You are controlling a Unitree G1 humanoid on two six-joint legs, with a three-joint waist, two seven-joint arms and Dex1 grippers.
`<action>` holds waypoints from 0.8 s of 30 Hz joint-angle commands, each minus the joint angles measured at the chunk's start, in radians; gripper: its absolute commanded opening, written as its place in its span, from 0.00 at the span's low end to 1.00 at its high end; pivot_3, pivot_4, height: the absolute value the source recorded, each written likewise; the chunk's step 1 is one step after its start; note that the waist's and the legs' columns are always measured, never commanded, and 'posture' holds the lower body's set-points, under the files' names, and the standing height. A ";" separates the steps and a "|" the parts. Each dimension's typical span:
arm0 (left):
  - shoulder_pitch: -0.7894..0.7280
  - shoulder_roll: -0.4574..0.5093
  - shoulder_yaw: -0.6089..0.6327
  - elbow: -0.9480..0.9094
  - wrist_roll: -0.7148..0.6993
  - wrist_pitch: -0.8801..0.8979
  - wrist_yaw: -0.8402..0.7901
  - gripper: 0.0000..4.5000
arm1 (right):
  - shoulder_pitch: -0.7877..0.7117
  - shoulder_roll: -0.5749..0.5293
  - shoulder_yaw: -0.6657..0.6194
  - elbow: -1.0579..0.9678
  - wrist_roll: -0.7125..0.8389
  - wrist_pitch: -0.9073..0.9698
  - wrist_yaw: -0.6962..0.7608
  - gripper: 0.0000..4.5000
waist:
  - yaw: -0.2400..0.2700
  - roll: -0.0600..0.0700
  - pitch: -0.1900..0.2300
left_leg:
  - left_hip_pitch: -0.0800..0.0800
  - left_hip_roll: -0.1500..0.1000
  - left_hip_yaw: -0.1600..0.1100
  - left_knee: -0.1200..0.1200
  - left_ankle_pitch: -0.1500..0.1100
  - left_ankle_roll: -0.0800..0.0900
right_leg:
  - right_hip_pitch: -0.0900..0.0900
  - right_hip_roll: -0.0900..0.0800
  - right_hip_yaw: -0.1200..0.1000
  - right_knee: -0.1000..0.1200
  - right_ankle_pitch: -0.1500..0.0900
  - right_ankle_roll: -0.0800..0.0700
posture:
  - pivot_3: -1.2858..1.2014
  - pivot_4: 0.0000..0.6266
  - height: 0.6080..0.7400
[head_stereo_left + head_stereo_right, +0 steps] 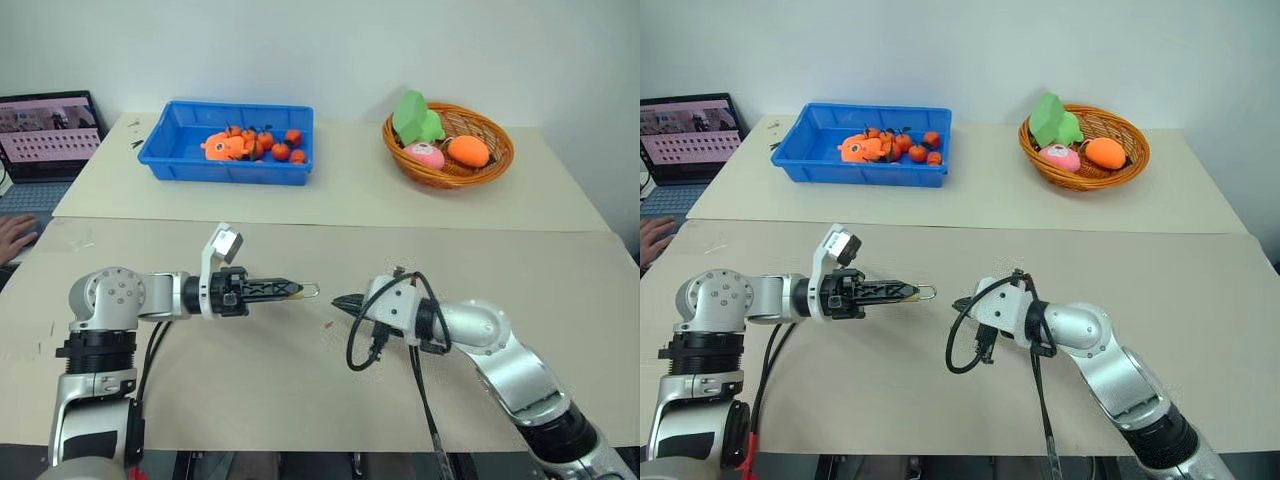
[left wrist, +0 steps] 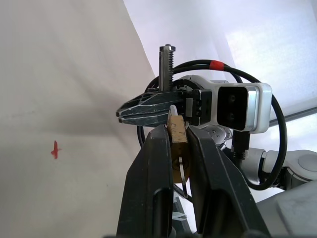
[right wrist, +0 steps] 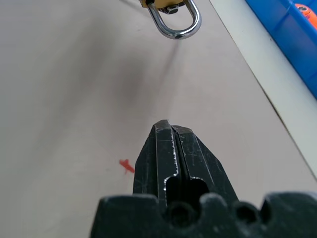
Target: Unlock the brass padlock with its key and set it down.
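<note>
The left gripper point(image 1: 290, 291) pinches a tiny brass padlock point(image 1: 299, 292), silver shackle pointing right. The right gripper point(image 1: 342, 302), jaws pressed together, hangs just beside it.

- Wall point(image 1: 330, 50): plain pale surface, seen behind the tables.
- Far table point(image 1: 350, 195): beige top, set against the wall.
- Near table point(image 1: 300, 390): covered with a tan sheet, joined to the far table along a straight seam.
- Blue tray point(image 1: 175, 160): placed on the far table, holding small orange fruit-like pieces.
- Wicker basket point(image 1: 497, 165): placed on the far table, well apart from the tray; green, pink and orange items are held.
- Laptop point(image 1: 50, 135): open, screen lit, beside the table's edge.
- Person's hand point(image 1: 14, 236): rested near the laptop.
- Light: even, with soft shadows.
</note>
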 commanded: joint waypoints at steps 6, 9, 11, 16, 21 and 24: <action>-0.015 -0.010 0.022 -0.018 -0.018 0.004 0.014 0.01 | -0.013 0.095 -0.026 0.049 -0.025 -0.060 -0.086 0.01 | 0.000 0.000 0.000 | 0.000 0.000 0.000 0.000 0.000 0.000 | 0.000 0.000 0.000 0.000 0.000 0.000 | 0.52 0.24 1.00; -0.011 -0.003 0.022 -0.019 -0.016 0.000 0.011 0.01 | -0.008 0.107 -0.042 0.013 -0.002 -0.033 -0.077 0.01 | 0.000 0.000 0.000 | 0.000 0.000 0.000 0.000 0.000 0.000 | 0.000 0.000 0.000 0.000 0.000 0.000 | 0.52 0.24 1.00; -0.011 0.000 0.021 -0.016 -0.013 -0.004 0.009 0.01 | 0.004 0.103 -0.052 -0.028 0.031 -0.006 -0.059 0.01 | 0.000 0.000 0.000 | 0.000 0.000 0.000 0.000 0.000 0.000 | 0.000 0.000 0.000 0.000 0.000 0.000 | 0.52 0.24 1.00; -0.015 0.004 0.016 -0.002 -0.005 -0.012 0.001 0.01 | 0.038 0.063 -0.093 -0.114 0.123 0.066 -0.004 0.01 | 0.001 0.000 0.000 | 0.000 0.000 -0.001 0.000 0.000 0.000 | 0.000 0.000 0.000 0.000 0.000 0.000 | 0.52 0.24 1.00; -0.010 0.006 0.006 0.003 0.003 -0.021 -0.009 0.01 | 0.041 0.047 -0.109 -0.133 0.166 0.098 0.008 0.01 | 0.000 0.000 0.000 | 0.000 0.000 0.000 0.000 0.000 0.000 | 0.000 0.000 0.000 0.001 0.000 0.000 | 0.52 0.24 1.00; -0.011 0.004 0.005 0.005 0.004 -0.024 -0.010 0.01 | 0.023 0.064 -0.103 -0.121 0.175 0.106 -0.006 0.01 | -0.001 0.000 0.000 | 0.000 0.000 0.000 0.000 0.000 0.000 | 0.000 0.000 0.000 0.001 0.000 0.000 | 0.52 0.24 1.00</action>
